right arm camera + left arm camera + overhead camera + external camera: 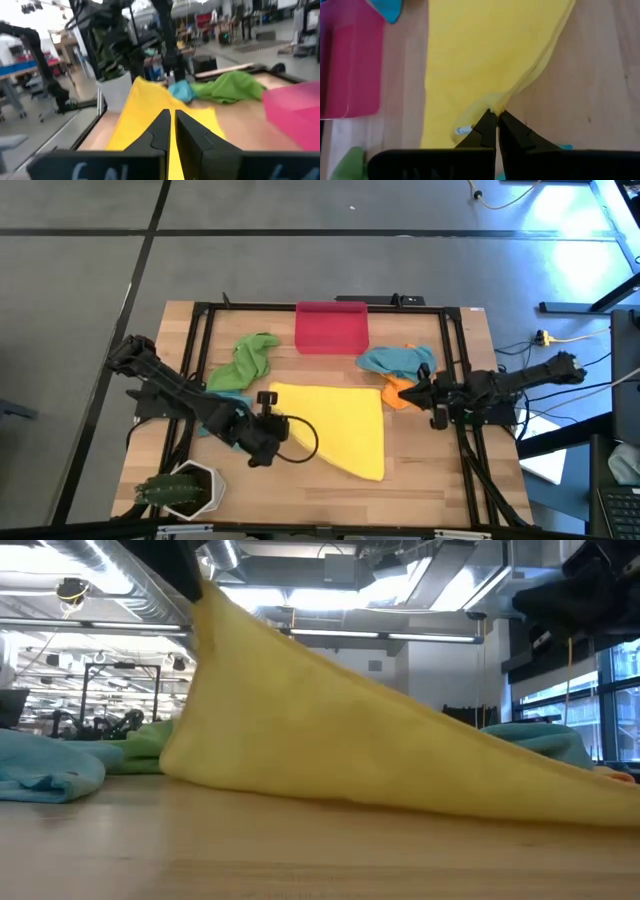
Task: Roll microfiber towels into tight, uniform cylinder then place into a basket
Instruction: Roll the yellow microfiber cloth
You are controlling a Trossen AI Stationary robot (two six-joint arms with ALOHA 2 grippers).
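One camera looks straight down on the desk (420, 470); another sits level; both show the yellow towel (340, 425).

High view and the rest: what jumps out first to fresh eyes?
The yellow towel dominates mid-table, between both arms: the left claw is shut on one corner, lifting it like a tent in the low view, while the right claw is clear of the towel. The red-pink basket sits at the far edge, nothing visible inside it.
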